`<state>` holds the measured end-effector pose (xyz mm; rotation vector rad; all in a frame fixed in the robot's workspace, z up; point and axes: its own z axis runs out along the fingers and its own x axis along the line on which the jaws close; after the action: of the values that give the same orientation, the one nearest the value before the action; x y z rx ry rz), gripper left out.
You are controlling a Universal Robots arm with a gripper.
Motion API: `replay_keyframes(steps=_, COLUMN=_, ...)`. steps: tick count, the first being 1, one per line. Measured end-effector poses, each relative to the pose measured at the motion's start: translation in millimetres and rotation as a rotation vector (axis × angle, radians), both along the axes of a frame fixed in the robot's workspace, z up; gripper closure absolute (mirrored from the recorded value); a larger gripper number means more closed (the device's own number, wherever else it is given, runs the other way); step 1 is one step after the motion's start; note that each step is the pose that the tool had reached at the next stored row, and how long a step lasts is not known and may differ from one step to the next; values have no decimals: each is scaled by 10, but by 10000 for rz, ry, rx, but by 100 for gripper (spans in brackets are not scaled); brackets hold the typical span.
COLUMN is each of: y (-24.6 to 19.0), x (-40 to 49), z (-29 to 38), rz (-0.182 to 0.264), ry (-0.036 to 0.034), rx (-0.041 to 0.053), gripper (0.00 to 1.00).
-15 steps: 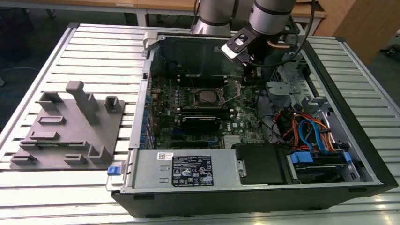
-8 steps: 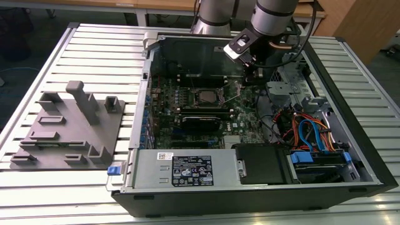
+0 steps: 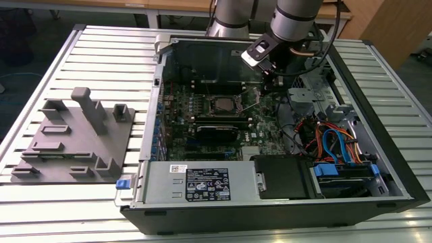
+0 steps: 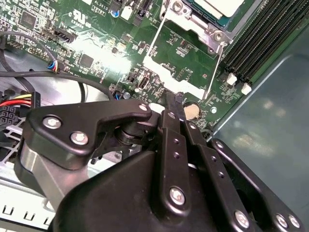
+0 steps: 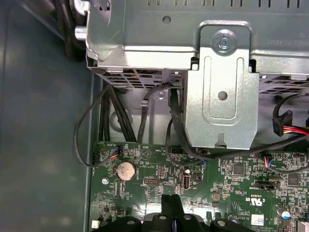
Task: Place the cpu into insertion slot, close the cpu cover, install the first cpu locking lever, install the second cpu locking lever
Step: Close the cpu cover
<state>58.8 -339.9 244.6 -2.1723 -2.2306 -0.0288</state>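
Since the cpu (image 4: 217,6) is already sitting in the insertion slot (image 3: 209,105) with the cpu cover (image 4: 199,22) still open, the empty hand (image 4: 173,98), pinched shut, is hovering by the locking levers (image 4: 215,72), both looking unlatched.

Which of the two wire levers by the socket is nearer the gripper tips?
The locking lever beside the memory slots, ending by the coin cell; the other lever ends farther off, across the cpu cover.

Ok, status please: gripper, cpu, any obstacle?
Gripper shut, holding nothing. Fingers low over the board, near the cpu cover. Cpu lies in the insertion slot. No obstacle seen.
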Motion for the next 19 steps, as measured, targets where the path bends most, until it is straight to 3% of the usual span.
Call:
replay_keyframes(steps=10, y=1, x=-7, z=-6, rz=10, ry=13, rx=42, gripper=90)
replay_keyframes(steps=19, y=1, x=-94, z=54, rz=11, ry=15, rx=156, gripper=90)
